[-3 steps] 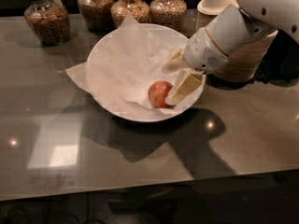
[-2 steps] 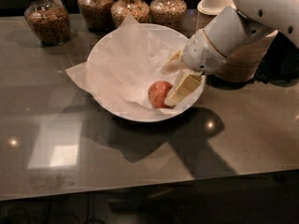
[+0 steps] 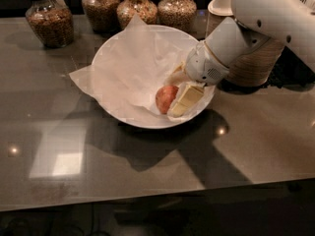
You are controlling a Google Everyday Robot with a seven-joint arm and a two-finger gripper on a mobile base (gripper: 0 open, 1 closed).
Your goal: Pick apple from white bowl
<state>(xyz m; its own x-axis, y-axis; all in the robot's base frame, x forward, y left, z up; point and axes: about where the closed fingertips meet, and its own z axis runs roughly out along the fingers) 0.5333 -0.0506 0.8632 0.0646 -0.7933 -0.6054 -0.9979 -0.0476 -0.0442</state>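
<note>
The tool [image 3: 173,96] sits inside the right-hand part of the white bowl [image 3: 139,124], reaching in from the right on the end of the white arm [image 3: 256,23]. Its two pale fingers are spread. The nearer finger [image 3: 184,101] lies flat and angled down along the bowl's inner wall. The farther finger [image 3: 176,76] is partly hidden behind the wrist.

The apple [image 3: 166,98] rests low in the bowl between these two fingers, just beside the nearer one on its left. Whether either finger actually presses on the fruit cannot be told. The apple lies on the crumpled white paper [image 3: 125,65] that lines the bowl. The paper rises to a peak at the back and spills over the left rim onto the bench [image 3: 147,176].

The bowl stands on the dark glossy bench, a little behind its middle. Just behind the arm, to the right of the bowl, stands a ribbed beige stack [image 3: 258,65] with a pale rounded top [image 3: 221,1].

Along the back edge are four glass jars of brown contents. One [image 3: 49,21] stands apart on the left. Three more [image 3: 101,9], [image 3: 137,6], [image 3: 177,6] stand close together behind the bowl.
</note>
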